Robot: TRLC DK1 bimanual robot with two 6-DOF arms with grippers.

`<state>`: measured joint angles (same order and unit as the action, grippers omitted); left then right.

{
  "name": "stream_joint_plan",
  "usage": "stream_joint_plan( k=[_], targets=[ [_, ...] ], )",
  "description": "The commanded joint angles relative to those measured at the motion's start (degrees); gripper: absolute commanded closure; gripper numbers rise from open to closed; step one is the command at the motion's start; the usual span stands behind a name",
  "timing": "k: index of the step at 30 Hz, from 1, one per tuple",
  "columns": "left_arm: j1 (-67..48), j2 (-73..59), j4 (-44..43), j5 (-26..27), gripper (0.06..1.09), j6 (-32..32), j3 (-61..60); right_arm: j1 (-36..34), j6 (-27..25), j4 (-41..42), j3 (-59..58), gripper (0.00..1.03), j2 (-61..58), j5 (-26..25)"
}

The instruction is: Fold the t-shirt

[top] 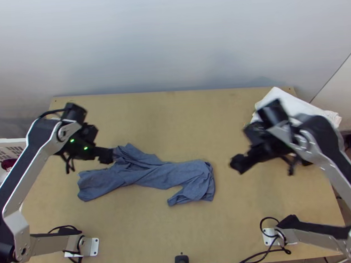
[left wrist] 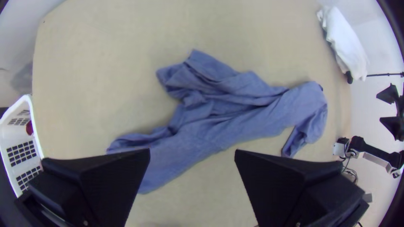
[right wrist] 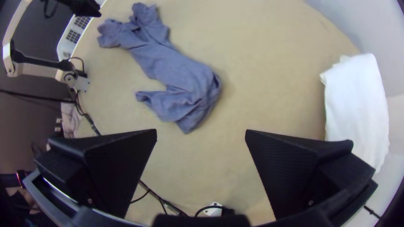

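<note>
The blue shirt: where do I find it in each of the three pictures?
Top view: blue shirt, bunched, left of centre.
Left wrist view: blue shirt across the middle, partly behind one finger of the left gripper.
Right wrist view: blue shirt, from the centre towards the white basket.
Shared landmark: white cloth.

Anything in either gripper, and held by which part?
Nothing held: left gripper and right gripper are both open; the T-shirt lies bunched on the table.
</note>
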<state>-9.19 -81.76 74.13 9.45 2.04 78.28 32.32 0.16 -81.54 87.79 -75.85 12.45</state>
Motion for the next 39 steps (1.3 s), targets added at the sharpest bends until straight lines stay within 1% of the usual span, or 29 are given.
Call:
stream_joint_plan(
  k=[1, 2, 3, 6, 9, 11, 13, 14, 16, 17, 18, 21, 24, 25, 28, 37, 39],
  targets=[
    [6.20, 6.61, 0.49, -6.11, 0.11, 1.82, -8.93, 14.18, -1.04, -0.03, 9.51, 0.05, -12.74, 0.65],
    [6.99, 7.31, 0.58, -7.34, 0.11, 2.35, -9.81, 15.67, -1.04, 0.06, 11.00, 0.05, -14.15, 0.65],
    [8.49, 7.84, 0.67, -7.52, 0.11, 2.70, -10.43, 17.08, -1.04, 0.15, 12.14, 0.05, -15.55, 1.18],
    [12.71, 9.42, 1.11, -7.43, 0.11, 3.32, -10.69, 21.39, -1.22, 1.29, 14.08, 0.05, -19.24, 1.61],
    [17.45, 11.62, 0.67, -7.43, 0.11, 4.99, -10.87, 24.11, -2.36, 3.05, 16.27, 0.06, -22.76, 1.61],
    [21.93, 13.11, 0.58, -7.34, 0.11, 6.31, -10.52, 25.69, -2.98, 3.49, 19.61, 0.10, -25.83, 1.61],
    [26.15, 14.26, 0.93, -6.73, 0.11, 7.27, -10.17, 26.83, -3.06, 3.75, 24.18, 0.10, -29.17, 1.61],
    [28.35, 14.52, 1.72, -4.88, 0.13, 7.36, -9.55, 27.45, -2.89, 3.84, 26.65, 0.10, -31.11, 1.61],
    [34.24, 14.61, 5.24, 1.88, 0.14, 8.68, -8.06, 28.07, -2.36, 4.55, 31.22, 0.20, -34.80, 1.61],
    [36.35, 14.61, 6.73, 4.17, 0.14, 9.12, -7.35, 28.42, -1.92, 5.60, 32.97, 0.24, -36.47, 1.70],
    [37.14, 15.13, 7.17, 4.79, 0.14, 8.94, -7.09, 28.77, -1.66, 6.65, 34.47, 0.25, -37.96, 1.70],
    [37.14, 17.42, 7.26, 4.70, 0.14, 8.68, -6.83, 30.00, -1.31, 8.06, 40.44, 0.25, -43.50, 1.61],
    [36.70, 18.83, 7.70, 4.61, 0.17, 7.89, -5.51, 31.14, -1.22, 14.65, 41.94, 0.40, -46.40, 1.61],
    [36.79, 19.09, 7.96, 4.61, 0.17, 7.45, -4.89, 31.41, -0.95, 17.03, 41.94, 0.42, -47.19, 1.61],
    [37.14, 19.71, 8.40, 4.61, 0.17, 6.66, -4.19, 32.28, 0.54, 22.47, 42.47, 0.42, -50.09, 1.35],
    [35.73, 22.08, 8.40, 4.61, 0.17, 2.88, -5.16, 34.39, 2.82, 31.09, 43.78, 0.41, -59.41, 0.74],
    [35.47, 23.40, 8.40, 4.61, 0.17, 2.70, -6.03, 34.48, 2.82, 31.79, 44.75, 0.41, -60.90, 0.21]
  ],
)
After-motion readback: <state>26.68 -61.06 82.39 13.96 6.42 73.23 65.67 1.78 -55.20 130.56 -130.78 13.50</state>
